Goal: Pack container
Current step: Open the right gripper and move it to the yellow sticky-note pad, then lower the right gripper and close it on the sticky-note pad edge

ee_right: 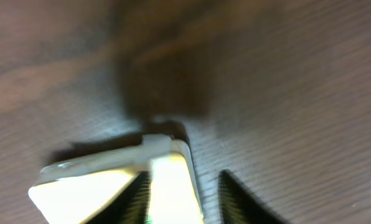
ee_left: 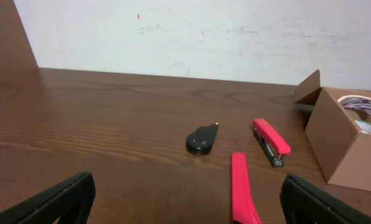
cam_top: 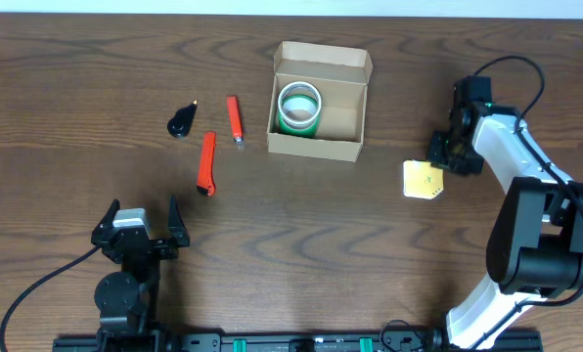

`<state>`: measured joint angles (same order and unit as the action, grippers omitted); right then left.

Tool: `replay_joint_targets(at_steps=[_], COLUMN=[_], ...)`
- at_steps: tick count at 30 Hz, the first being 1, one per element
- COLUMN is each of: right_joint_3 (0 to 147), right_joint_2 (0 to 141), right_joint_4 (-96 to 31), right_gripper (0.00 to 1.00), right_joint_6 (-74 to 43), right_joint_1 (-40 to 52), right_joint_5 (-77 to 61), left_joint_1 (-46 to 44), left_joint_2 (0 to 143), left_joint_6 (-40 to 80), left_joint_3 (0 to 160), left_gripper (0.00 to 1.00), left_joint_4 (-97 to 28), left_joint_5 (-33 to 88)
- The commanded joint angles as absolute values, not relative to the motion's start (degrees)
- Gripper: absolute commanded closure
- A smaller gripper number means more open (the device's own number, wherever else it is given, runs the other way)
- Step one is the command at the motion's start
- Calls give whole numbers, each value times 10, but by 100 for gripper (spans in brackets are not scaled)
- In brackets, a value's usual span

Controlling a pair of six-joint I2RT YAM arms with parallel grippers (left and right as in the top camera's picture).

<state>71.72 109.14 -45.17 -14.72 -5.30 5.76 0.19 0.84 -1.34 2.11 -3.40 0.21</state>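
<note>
Your right gripper (cam_top: 446, 152) sits low at the corner of the small square pad of pale yellow paper (cam_top: 424, 180). Its jaws look parted rather than clamped: in the blurred right wrist view, a strip of bare wood shows between the pad's corner and one dark finger (ee_right: 235, 196). I judge the step in hand to be lifting that pad, so centre the jaws across it rather than on a corner, keep them level with the tabletop, and close only once both sides are flanked. A thin stack will likely fan or slip if you pinch it at the edge. The tan-brown rectangular cardboard box (cam_top: 314, 147) stands well to the left of the pad, flaps up, with a green-and-white roll of tape (cam_top: 299, 108) lying in its left half, so aim for the bare right half. Your left gripper (cam_top: 140, 227) rests spread wide near the front edge, holding nothing. The dark brown wood-grain table (cam_top: 76, 78) looks smooth and matte, and a scuffed white wall (ee_left: 204, 37) runs behind it.
</note>
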Motion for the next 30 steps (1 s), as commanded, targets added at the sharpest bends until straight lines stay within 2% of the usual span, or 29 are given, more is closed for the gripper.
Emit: replay_joint_targets(at_steps=[1,3,6,18,30], right_joint_3=[696,695,695,697,697], right_joint_2=[1089,1089,1089,1089,1089], right_joint_4=[-443,-442,-441,-437,-448], right_gripper=[48,34,26,25,17], right_joint_6=[-163,-163,-162,-136,-125], right_joint_1=[-53,-53,-53,-52,-52], right_joint_5=[57,57,55,-8,-19], left_joint_1=[0,0,0,0,0], left_joint_2=[4,4,4,4,4], left_joint_6=[-17,-17,-17,-17,-17], left_joint_3=[11,11,11,11,11], left_gripper=[4,4,4,4,4], left_joint_4=[-60,-60,-60,-60,-60], left_joint_5=[-6,-6,-6,-6,-6])
